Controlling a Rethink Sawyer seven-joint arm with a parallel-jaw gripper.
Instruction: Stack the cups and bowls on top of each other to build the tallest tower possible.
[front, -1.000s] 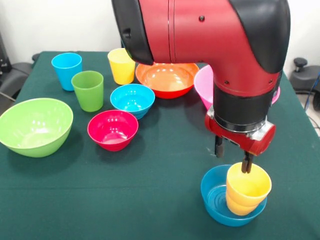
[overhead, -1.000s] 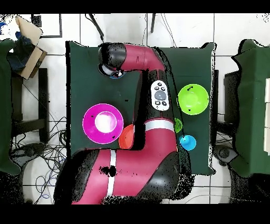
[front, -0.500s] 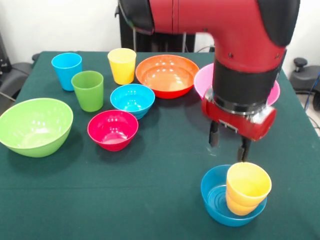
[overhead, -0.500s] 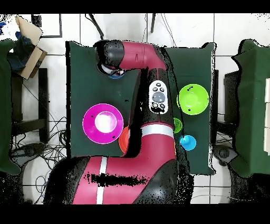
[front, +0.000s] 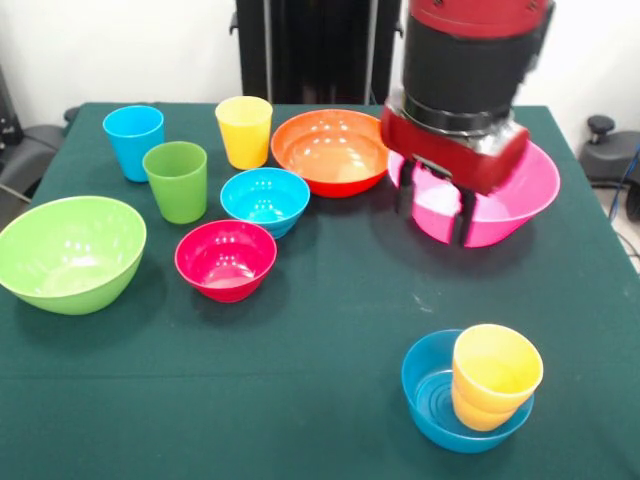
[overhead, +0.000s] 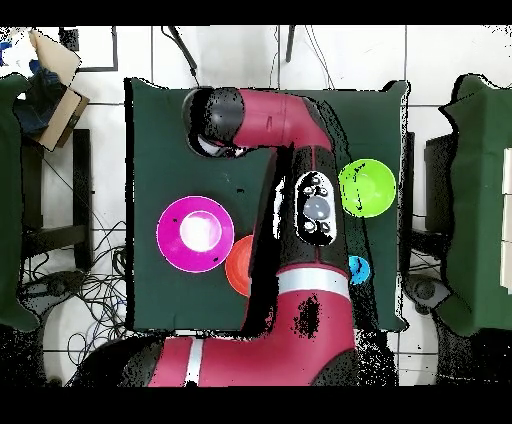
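Observation:
My gripper (front: 433, 212) hangs open and empty, high in front of the large pink bowl (front: 515, 190). Below it and nearer the front edge, a squat yellow-orange cup (front: 496, 372) sits tilted inside a small blue bowl (front: 432, 395). The wide orange bowl (front: 333, 150), a second small blue bowl (front: 265, 197) and the small red bowl (front: 225, 258) stand apart mid-table. The yellow cup (front: 244, 130), light blue cup (front: 133, 140) and green cup (front: 177, 180) stand upright at the left. The lime green bowl (front: 70, 252) is far left. In the overhead view the arm hides the gripper; the pink bowl (overhead: 195, 233) and lime green bowl (overhead: 366, 187) show.
Everything rests on a dark green tablecloth (front: 320, 340). In the overhead view my arm (overhead: 300, 200) lies across the middle of the table. The dark feet of my stand show beside the table's left side (overhead: 50, 200) and right side (overhead: 470, 200).
My gripper has lifted up and drawn back from the yellow-orange cup, which stays in the small blue bowl. Nothing else has moved.

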